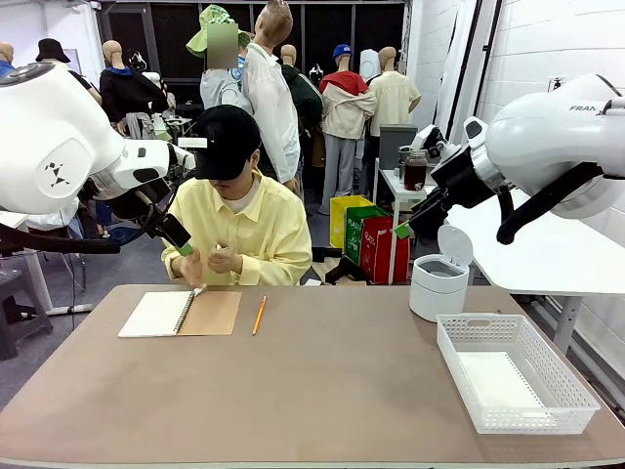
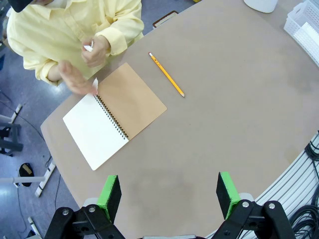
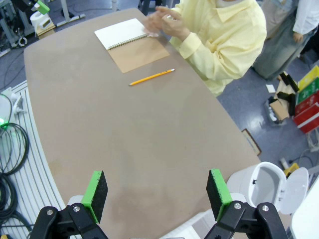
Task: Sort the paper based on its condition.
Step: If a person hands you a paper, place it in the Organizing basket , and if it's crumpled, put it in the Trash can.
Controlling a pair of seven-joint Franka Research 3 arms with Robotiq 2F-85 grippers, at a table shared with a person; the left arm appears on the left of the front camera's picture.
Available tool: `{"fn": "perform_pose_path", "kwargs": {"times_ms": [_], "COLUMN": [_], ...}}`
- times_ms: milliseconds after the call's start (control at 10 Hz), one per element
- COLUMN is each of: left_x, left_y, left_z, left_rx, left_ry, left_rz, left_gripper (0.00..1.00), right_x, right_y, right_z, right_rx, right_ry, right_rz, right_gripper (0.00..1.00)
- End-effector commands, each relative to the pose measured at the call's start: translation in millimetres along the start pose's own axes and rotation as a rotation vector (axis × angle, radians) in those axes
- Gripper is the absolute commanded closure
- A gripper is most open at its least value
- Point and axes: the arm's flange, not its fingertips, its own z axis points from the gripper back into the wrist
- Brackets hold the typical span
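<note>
Both the left gripper [image 2: 169, 196] and right gripper [image 3: 157, 194] hang released, well short of the paper [image 2: 88, 47] crumpled in the person's hands [image 2: 84, 64] beyond. Risk: a premature reach strikes those hands.

table middle open, edges taken
notebook [image 1: 181, 313], pencil [image 1: 259, 316] and hands [image 1: 207, 262] crowd far left; bin [image 1: 437, 283] and basket [image 1: 514, 373] block the right.

Open notebook [image 1: 181, 314] beside pencil [image 1: 259, 316]; white basket [image 1: 569, 391] near bin [image 1: 437, 287]
</note>
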Motion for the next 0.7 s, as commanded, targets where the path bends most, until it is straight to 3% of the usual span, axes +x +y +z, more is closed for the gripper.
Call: {"fn": "perform_pose_path", "kwargs": {"times_ms": [0,600], "left_x": [0.0,0.0], "left_y": [0.7,0.7], "left_z": [0.7,0.7], "left_rx": [0.001,0.001], "left_ry": [0.0,0.0], "left_rz": [0.005,0.005], "left_gripper": [0.0,0.0], "right_x": [-0.2,-0.2], "right_y": [0.3,0.3], "right_z": [-1.2,-1.2], "right_rx": [0.002,0.002], "right_ry": [0.001,0.001], "right_rz": [0.002,0.002], "right_gripper": [0.0,0.0]}}
